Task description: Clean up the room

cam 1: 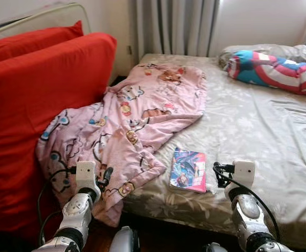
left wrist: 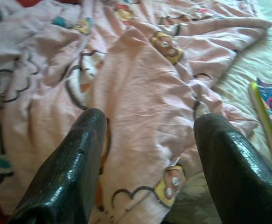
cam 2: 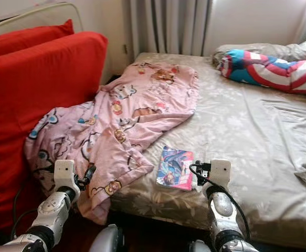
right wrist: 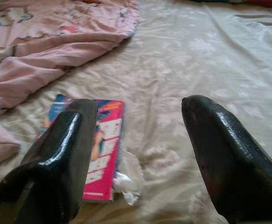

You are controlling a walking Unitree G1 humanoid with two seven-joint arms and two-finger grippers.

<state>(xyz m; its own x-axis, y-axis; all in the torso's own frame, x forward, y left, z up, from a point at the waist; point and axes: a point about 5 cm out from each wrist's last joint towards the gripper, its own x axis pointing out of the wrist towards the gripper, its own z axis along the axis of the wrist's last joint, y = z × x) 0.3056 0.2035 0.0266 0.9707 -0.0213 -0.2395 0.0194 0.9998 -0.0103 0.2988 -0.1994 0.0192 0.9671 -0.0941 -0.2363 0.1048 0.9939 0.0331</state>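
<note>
A pink cartoon-print blanket [cam 1: 137, 115] lies crumpled across the left part of the bed [cam 1: 257, 126] and hangs over its near edge. A colourful book [cam 1: 188, 169] lies flat near the bed's front edge, just right of the blanket. My left gripper [left wrist: 147, 163] is open, hovering over the blanket's lower corner. My right gripper [right wrist: 138, 158] is open too, held above the sheet just right of the book [right wrist: 98, 149]. A small crumpled white scrap [right wrist: 126, 182] lies by the book's corner.
A large red cushion [cam 1: 37, 105] leans upright at the left, against the bed's side. A red, white and blue striped pillow [cam 1: 273, 71] rests at the bed's far right. Grey curtains [cam 1: 173, 26] hang behind.
</note>
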